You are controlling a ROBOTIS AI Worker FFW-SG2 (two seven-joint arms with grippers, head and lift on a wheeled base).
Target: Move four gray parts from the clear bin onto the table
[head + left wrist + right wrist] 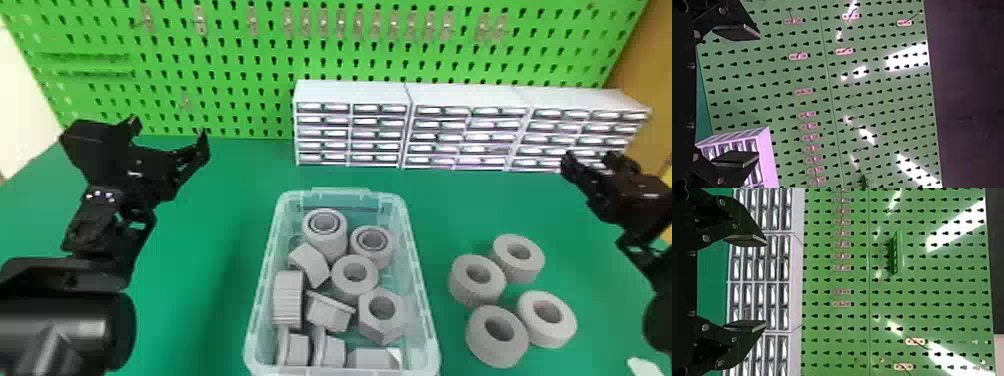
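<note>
Gray rings [475, 296], four, sit on the table [210, 250] right of the clear bin [421, 280]; more gray parts [374, 326] lie inside. All look light, stiff, maybe slick; you'd best grip across outer walls. Your left pincer [758, 97] and right pincer [765, 283] hang spread, empty.

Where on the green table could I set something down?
Bare: between the left arm and the clear bin; also between bin and white drawers. Crowded: inside the bin, and right of it, around the four gray parts.
</note>
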